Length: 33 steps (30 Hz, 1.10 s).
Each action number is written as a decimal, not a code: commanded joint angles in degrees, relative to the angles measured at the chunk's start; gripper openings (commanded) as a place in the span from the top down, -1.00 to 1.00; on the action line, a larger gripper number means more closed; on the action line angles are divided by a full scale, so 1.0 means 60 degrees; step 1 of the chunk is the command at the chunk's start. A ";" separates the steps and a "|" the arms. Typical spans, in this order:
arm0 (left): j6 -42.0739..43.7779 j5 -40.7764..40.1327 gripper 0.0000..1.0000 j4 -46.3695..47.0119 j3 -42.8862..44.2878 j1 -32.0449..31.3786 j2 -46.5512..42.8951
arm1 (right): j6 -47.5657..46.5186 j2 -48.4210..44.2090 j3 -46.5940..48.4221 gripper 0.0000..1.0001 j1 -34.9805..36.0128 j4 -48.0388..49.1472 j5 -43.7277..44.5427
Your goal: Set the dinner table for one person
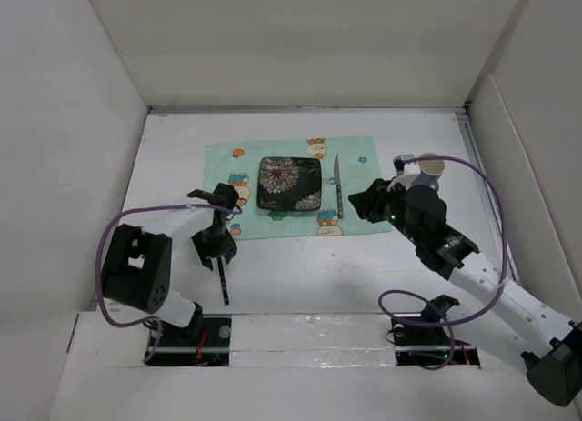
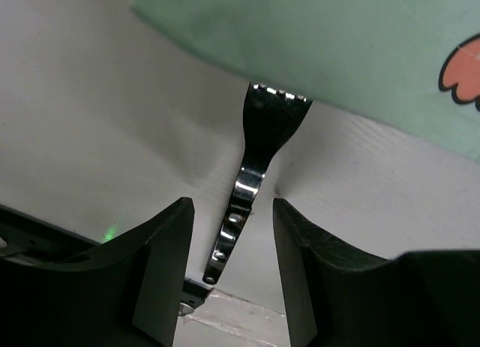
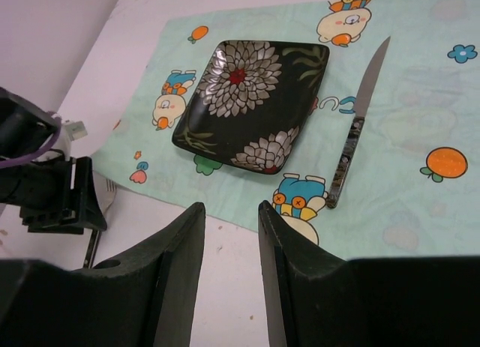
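On the white dinner table (image 1: 300,266) lies a mint-green placemat (image 1: 227,157) with a black floral square plate (image 1: 289,185) on it. A knife (image 1: 338,189) lies on the mat just right of the plate. A fork (image 2: 255,160) lies flat on the table, its tines at the mat's near left edge. My left gripper (image 2: 232,212) is open and straddles the fork's handle, with a gap on both sides. My right gripper (image 3: 231,212) is open and empty, hovering high over the mat's right part, near the knife (image 3: 356,130).
A pale cup (image 1: 430,169) stands on the table behind my right arm, off the mat's right edge. White panels wall the table on the left, back and right. The left gripper (image 3: 56,197) and fork (image 3: 101,212) show at the right wrist view's left edge.
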 commanded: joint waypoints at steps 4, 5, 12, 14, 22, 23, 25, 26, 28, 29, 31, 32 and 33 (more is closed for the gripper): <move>0.0121 -0.0773 0.15 0.0212 0.0383 -0.0567 0.0785 | -0.0206 -0.0280 0.0077 0.19 -0.0248 0.0128 -0.0159; 0.0106 -0.0847 0.18 0.0213 0.0427 -0.0771 0.0859 | -0.0192 -0.0309 0.0076 0.19 -0.0249 0.0099 -0.0174; -0.0025 -0.0731 0.38 0.0783 0.0223 -0.1533 0.1123 | -0.0192 -0.0222 0.0076 0.19 -0.0644 0.0157 -0.0482; -0.0186 -0.0424 0.58 0.0828 0.0193 -0.1739 0.1182 | -0.0192 -0.0163 0.0106 0.19 -0.0645 0.0172 -0.0599; -0.0479 0.0409 1.00 0.1165 -0.0260 -0.2061 0.0334 | -0.0148 -0.0236 0.0091 0.18 -0.1186 0.0230 -0.1301; -0.0538 0.0600 1.00 0.1180 -0.0406 -0.2193 0.0231 | -0.0162 -0.0236 0.0091 0.18 -0.1187 0.0245 -0.1331; -0.0903 0.0966 1.00 0.1034 -0.0510 -0.2529 -0.0062 | -0.0148 -0.0207 0.0120 0.18 -0.1274 0.0289 -0.1491; -0.1093 0.1085 1.00 0.0917 -0.0481 -0.3024 -0.0150 | -0.0133 -0.0192 0.0120 0.18 -0.1275 0.0275 -0.1550; -0.1735 0.1333 1.00 0.0683 -0.0262 -0.3685 -0.0485 | -0.0118 -0.0105 0.0106 0.17 -0.1275 0.0289 -0.1667; -0.1972 0.1335 1.00 0.0595 0.0131 -0.4399 -0.0604 | -0.0133 -0.0075 0.0106 0.17 -0.1275 0.0275 -0.1712; -0.2687 0.1335 1.00 0.0245 0.0847 -0.5178 -0.0911 | -0.0104 0.0027 0.0135 0.17 -0.1275 0.0565 -0.1800; -0.2692 0.1335 1.00 0.0242 0.1084 -0.5183 -0.0913 | -0.0104 0.0027 0.0135 0.17 -0.1275 0.0567 -0.1815; -0.2750 0.1335 1.00 0.0155 0.1333 -0.5183 -0.0942 | -0.0104 0.0056 0.0135 0.17 -0.1275 0.0538 -0.1800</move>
